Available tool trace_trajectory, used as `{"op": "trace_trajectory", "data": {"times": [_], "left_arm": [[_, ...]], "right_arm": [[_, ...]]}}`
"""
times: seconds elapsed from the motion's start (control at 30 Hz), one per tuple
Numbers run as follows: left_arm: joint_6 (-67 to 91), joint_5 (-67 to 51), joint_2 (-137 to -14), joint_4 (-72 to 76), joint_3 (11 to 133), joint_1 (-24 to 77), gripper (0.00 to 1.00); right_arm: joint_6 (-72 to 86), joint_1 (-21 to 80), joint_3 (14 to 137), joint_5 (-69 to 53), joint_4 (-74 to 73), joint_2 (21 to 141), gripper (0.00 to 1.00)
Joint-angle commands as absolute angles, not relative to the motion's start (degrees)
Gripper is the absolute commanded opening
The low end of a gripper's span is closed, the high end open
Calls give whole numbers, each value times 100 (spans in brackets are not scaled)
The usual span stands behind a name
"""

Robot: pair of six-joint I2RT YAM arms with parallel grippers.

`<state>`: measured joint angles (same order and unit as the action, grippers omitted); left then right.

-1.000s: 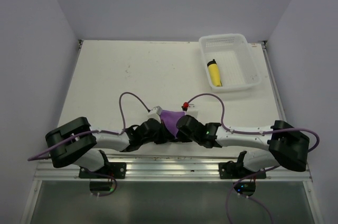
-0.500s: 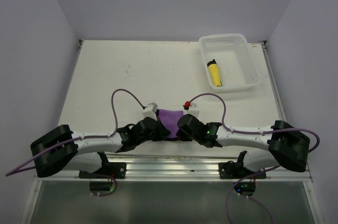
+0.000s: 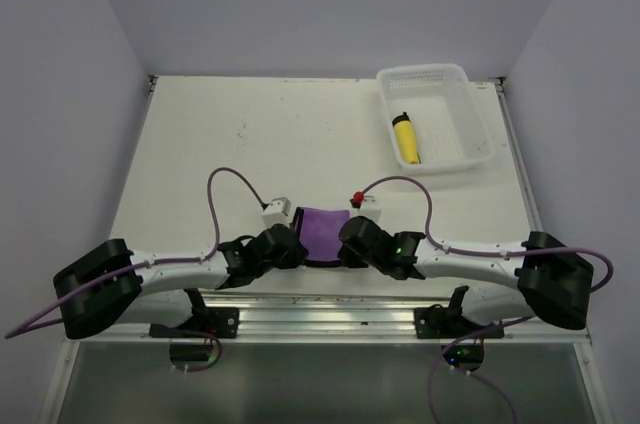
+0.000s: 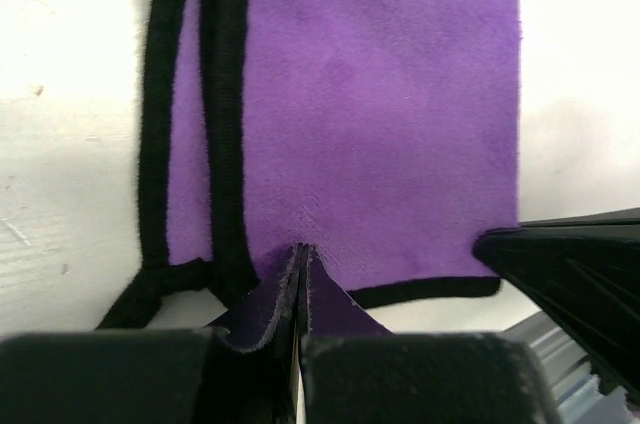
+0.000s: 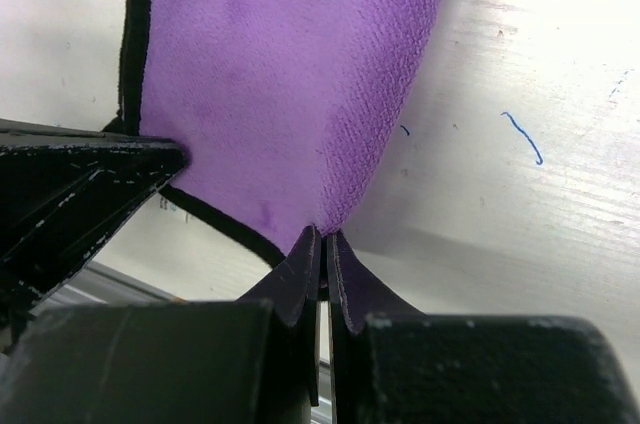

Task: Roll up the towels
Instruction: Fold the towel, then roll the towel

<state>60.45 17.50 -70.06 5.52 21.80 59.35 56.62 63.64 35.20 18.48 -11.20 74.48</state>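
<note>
Bright yellow black-edged cloth towel (image 3: 406, 140) in white perforated plastic basket (image 3: 452, 124), apparently rolled. Purple black-edged towel (image 4: 370, 124) spread on bench (image 3: 250, 134), unrolled. Left claw (image 4: 300, 266) and right claw (image 5: 322, 244) each pinch its near edge.

Purple towel (image 4: 360, 114): plain violet plush, bordered with black edging (image 4: 225, 94); black loop (image 4: 150, 294) left of the left end effector (image 4: 300, 269).
Left end effector: black fingers.
Right end effector (image 5: 322, 244): black fingers, violet cloth spreading from their tips.
Yellow towel (image 3: 406, 139): bright yellow, one end seemingly black; too small to be sure.
Basket (image 3: 424, 73): white, perforated pattern.
Tabletop (image 5: 540, 64): off-white; thin blue scribble (image 5: 522, 136) to the right of the right end effector.
</note>
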Motion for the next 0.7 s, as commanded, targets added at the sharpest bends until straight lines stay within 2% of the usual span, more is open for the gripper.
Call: {"op": "trace_trajectory", "data": {"times": [0.0,0.67], "left_arm": [[6029,1741,-7128,843,2030,5845,0],[6038,1591,-7260,1090,2074,5845,0]], "right_arm": [[5511,6337,3726,1951,-1204,7391,0],[5449,6337,4113,1459,-730,7989,0]]}}
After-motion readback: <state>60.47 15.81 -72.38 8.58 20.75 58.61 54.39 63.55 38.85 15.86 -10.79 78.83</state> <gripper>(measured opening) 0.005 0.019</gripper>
